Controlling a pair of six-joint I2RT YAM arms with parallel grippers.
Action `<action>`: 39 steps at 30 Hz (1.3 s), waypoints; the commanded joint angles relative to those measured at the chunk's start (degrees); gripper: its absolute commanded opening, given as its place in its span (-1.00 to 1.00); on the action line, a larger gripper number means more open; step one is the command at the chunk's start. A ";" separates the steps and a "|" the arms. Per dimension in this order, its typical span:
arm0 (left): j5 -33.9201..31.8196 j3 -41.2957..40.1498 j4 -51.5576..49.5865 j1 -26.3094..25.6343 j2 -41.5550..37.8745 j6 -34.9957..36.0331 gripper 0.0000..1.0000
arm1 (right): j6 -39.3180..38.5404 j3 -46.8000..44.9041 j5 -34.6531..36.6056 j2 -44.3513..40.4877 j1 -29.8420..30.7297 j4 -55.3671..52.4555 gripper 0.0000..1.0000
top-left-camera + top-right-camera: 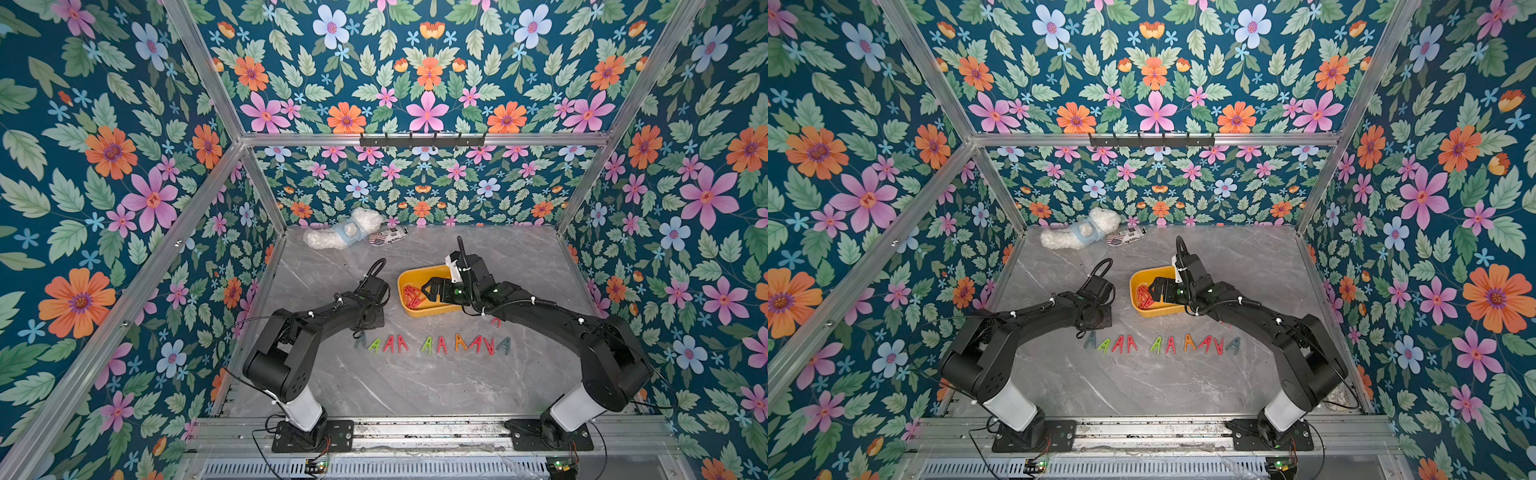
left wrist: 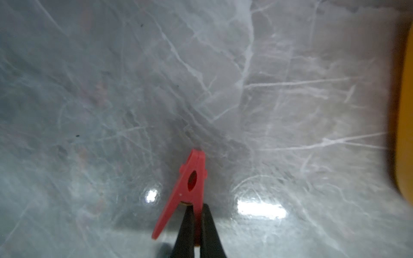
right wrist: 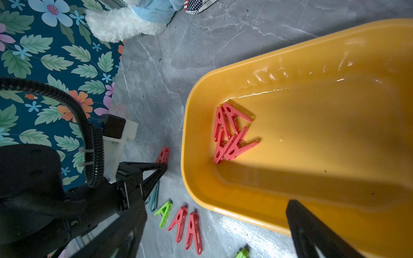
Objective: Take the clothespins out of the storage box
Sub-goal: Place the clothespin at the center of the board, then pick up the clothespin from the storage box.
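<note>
While surveying from above, found yellow rounded plastic storage box [image 1: 419, 271] at far centre of grey marble-patterned tabletop [image 1: 415, 386]; noted a small tangle of red plastic clothespins [image 3: 230, 134] lying in its left end, touching and overlapping, count uncertain; recorded a row of coloured plastic clothespins [image 1: 432, 344] already out, laid on the tabletop on the near side of the box.

Found left gripper [image 2: 197, 207] just left of the box, low over bare tabletop, jaws pinched together on one leg of a single red plastic clothespin [image 2: 190, 183]; cannot tell whether touching the surface or just above it. Found right gripper [image 1: 426, 291] above the box's left end, jaws spread wide, holding nothing, clear of the tangle below.

Judged well advanced but unfinished.

Risks flagged:
- Gripping only one leg, off-centre: liable to let the held pin swivel, or drop askew on release, possibly onto the row's left end.
- Reaching into the tangle: liable to lift two interlocked pins together and shed one back in or over the rim.
- Closing near the wall: liable to catch the rim and drag or tip so light a container.
- Working both arms close at the box's left side: liable to bring the wrists into contact.
</note>
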 commanded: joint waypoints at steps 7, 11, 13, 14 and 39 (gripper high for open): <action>1.48 0.53 -0.14 0.59 0.30 0.40 -0.62 | 0.04 1.43 0.87 0.92 0.09 -0.92 0.99; 1.53 1.34 -1.34 0.60 -0.46 0.17 -0.50 | -0.19 2.08 0.65 1.58 0.03 -0.93 0.99; 1.53 1.80 -1.98 0.60 -1.29 -0.12 -0.43 | -0.40 2.40 0.70 1.73 0.01 -1.03 0.99; 1.53 2.02 -2.39 0.60 -1.66 -0.09 -0.39 | -0.49 2.57 0.78 1.85 0.09 -1.15 0.99; 9.73 14.57 0.25 -3.70 2.57 -5.04 0.91 | -10.26 10.22 8.71 12.33 0.05 -3.02 0.56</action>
